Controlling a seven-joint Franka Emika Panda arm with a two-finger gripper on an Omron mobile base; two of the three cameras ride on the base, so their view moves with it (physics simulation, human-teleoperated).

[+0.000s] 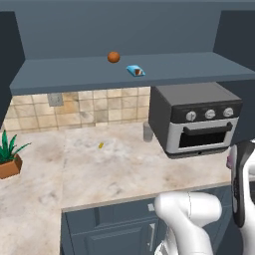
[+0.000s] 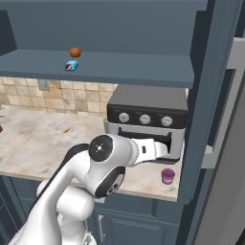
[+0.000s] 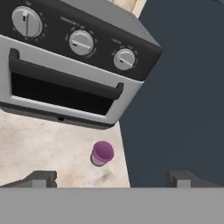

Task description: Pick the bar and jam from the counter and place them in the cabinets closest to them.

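So the bar (image 1: 135, 70) is sitting up on the open shelf of the cabinets (image 1: 74, 69), flat on the shelf board, a bit right of an orange-brown ball (image 1: 113, 57) that's sitting further back. Same pair shows from the right side too, bar (image 2: 72, 65) just in front of the ball (image 2: 74, 52).

The jam (image 2: 167, 175) is on the counter (image 2: 38, 139), near the front edge, right in front of the toaster oven (image 2: 146, 119) at its right corner and close to the tall dark panel beside it. Jar is upright, nothing touching it.

The hand (image 3: 111, 177) hangs above the jam (image 3: 102, 153) with its fingers (image 3: 41, 178) spread wide, holding nothing. The jar sits between the fingertips but a little further off, toward the oven (image 3: 74, 65).

Also a small potted plant (image 1: 9, 157) way over on the left of the counter.
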